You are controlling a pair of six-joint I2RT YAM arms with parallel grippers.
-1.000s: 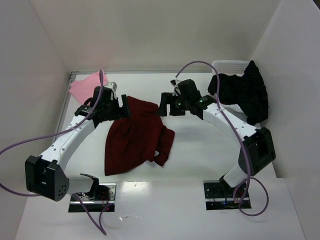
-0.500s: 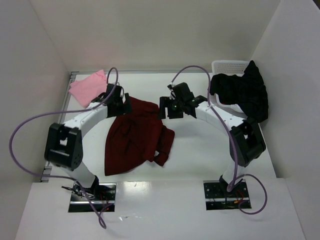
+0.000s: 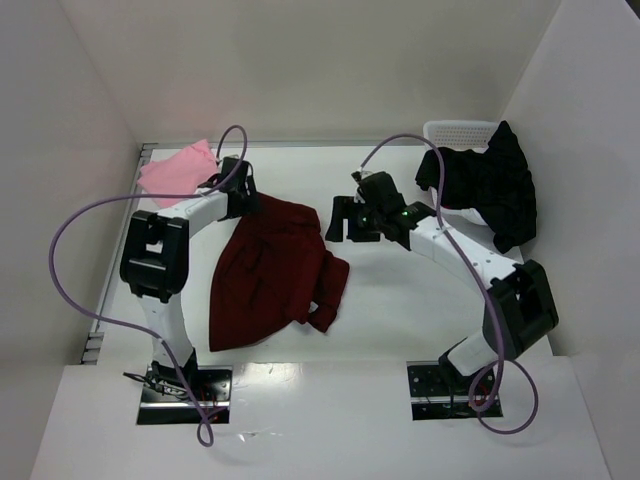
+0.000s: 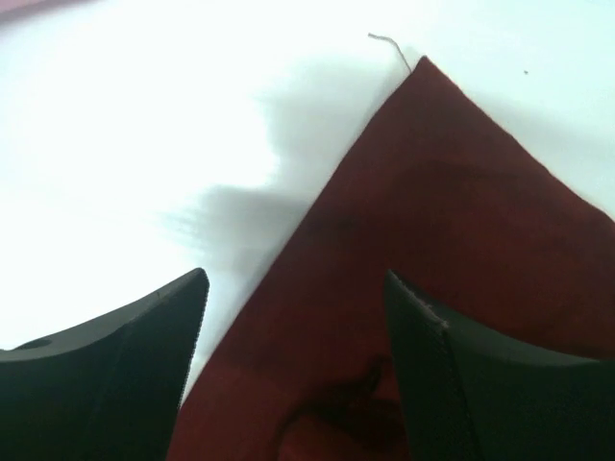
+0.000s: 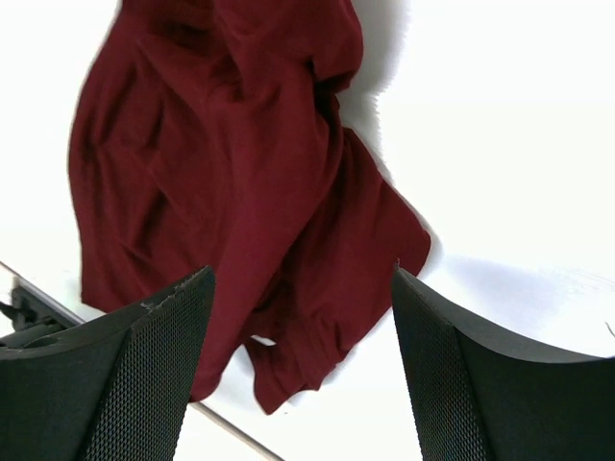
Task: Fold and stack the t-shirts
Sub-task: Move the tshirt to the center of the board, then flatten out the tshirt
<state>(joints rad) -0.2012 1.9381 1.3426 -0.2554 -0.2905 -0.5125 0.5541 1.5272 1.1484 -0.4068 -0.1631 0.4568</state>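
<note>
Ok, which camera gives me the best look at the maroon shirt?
Top external: the maroon shirt lies crumpled on the table, with almost its whole outline in view. Left wrist shows only one pointed corner. Right wrist shows most of it, but the frame's top crops it and the fingers hide its lower edge.

Bright, even light, soft shadows.
Glossy white tabletop (image 4: 96,144) washes out in wrist views; dark maroon red cloth t-shirt (image 4: 452,240) faintly soft.

A white worktop (image 3: 400,320) fills the centre of the overhead frame, boxed in by plain white panels: a back wall (image 3: 300,70) across the top, a left wall (image 3: 50,150) and a right wall (image 3: 590,150) slanting down the sides. Bright, even light casts soft shadows.
</note>
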